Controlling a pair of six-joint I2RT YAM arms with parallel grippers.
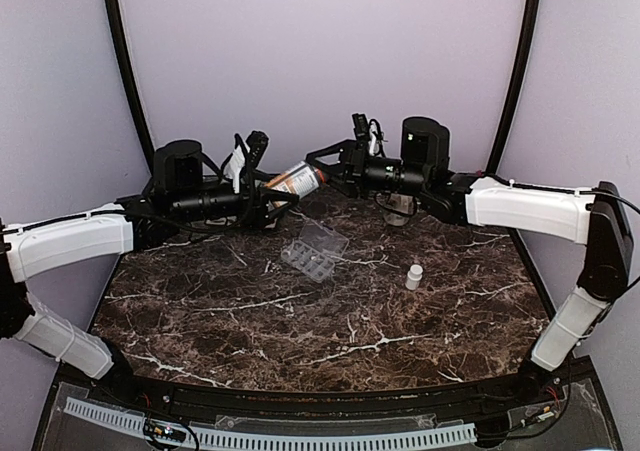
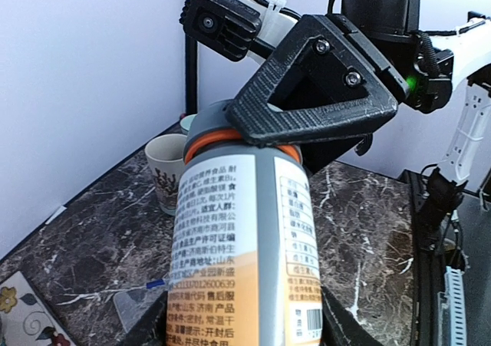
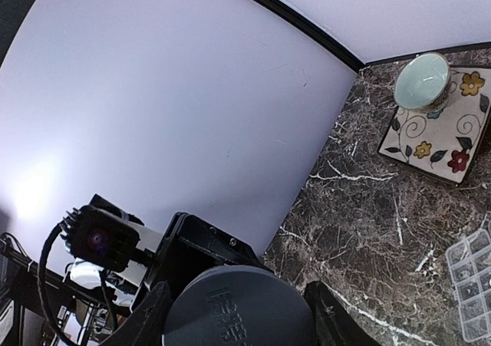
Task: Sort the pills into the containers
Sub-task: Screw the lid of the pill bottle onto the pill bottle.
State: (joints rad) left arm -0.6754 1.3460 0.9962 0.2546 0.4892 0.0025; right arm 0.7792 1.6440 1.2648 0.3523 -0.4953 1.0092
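An orange pill bottle (image 1: 295, 179) with a printed label hangs tilted above the back of the table, held between both arms. My left gripper (image 1: 262, 191) is shut on its body (image 2: 230, 231). My right gripper (image 1: 335, 171) is shut on its grey cap (image 3: 238, 311), which sits on the bottle's neck (image 2: 211, 122). The containers are the cells of a clear pill organizer (image 1: 315, 251) lying open at the table's middle, below the bottle; one corner shows in the right wrist view (image 3: 474, 285). No pills are in view.
A small white bottle (image 1: 413, 277) stands right of the organizer. A patterned cup (image 2: 165, 169) stands at the back by the wall. A pale green bowl (image 3: 420, 81) sits on a floral tile (image 3: 453, 135). The purple back wall is close behind both grippers.
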